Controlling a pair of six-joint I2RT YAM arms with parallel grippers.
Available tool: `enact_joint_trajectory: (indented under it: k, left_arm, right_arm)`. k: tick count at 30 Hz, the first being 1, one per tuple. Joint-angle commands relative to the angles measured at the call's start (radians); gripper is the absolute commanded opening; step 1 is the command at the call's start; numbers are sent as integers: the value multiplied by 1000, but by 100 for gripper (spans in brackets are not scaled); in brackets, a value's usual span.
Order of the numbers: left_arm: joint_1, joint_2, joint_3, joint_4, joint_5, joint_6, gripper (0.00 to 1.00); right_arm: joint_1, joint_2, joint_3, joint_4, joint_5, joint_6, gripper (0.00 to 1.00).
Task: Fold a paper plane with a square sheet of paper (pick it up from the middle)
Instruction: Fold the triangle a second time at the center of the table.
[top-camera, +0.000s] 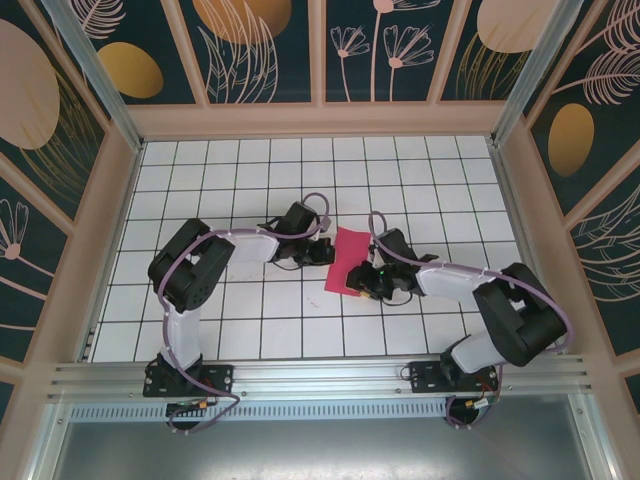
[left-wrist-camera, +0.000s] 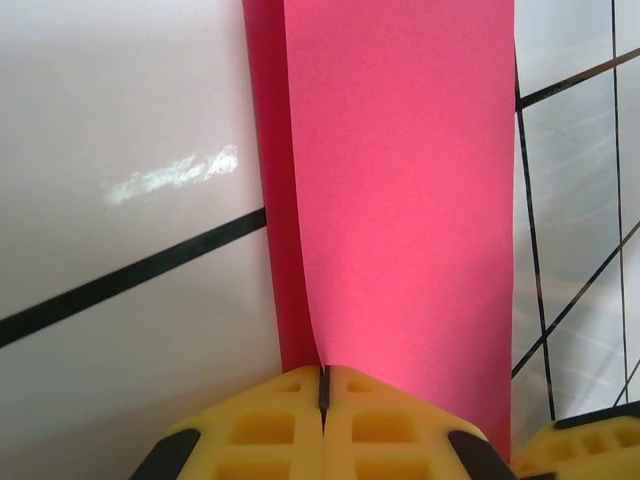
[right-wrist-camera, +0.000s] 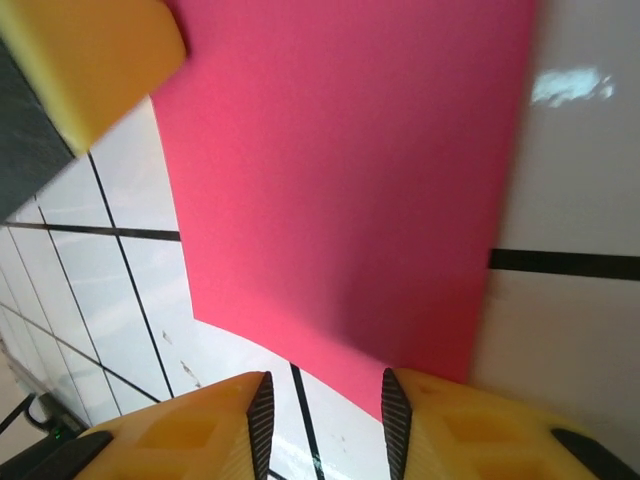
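The square sheet of paper (top-camera: 348, 258) is red-pink and lies on the white grid table as a narrow folded strip between both arms. In the left wrist view its upper layer (left-wrist-camera: 400, 180) lifts off a darker lower layer and runs into the seam of my left gripper (left-wrist-camera: 323, 385), which is shut on the paper's edge. In the top view the left gripper (top-camera: 325, 252) sits at the strip's left side. My right gripper (right-wrist-camera: 325, 400) is open at the paper's near corner (right-wrist-camera: 340, 180), with bare table between its fingers. In the top view the right gripper (top-camera: 362, 283) is at the strip's lower end.
The white grid table (top-camera: 250, 310) is ringed by wooden walls (top-camera: 110, 220). A yellow finger of the left gripper (right-wrist-camera: 90, 60) shows at the top left of the right wrist view. A yellow finger of the right gripper (left-wrist-camera: 590, 450) shows at the lower right of the left wrist view.
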Motion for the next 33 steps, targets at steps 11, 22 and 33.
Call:
enact_joint_trajectory:
  k: [11, 22, 33]
  left_arm:
    - [-6, -241, -172, 86, -27, -305, 0]
    - [-7, -278, -194, 76, -71, -365, 0]
    - [-7, -267, -168, 45, -68, -338, 0]
  right_arm:
    - [136, -290, -75, 178, 377, -444, 56]
    - [492, -162, -163, 434, 659, -804, 70]
    - [606, 39, -147, 585, 953, -839, 76]
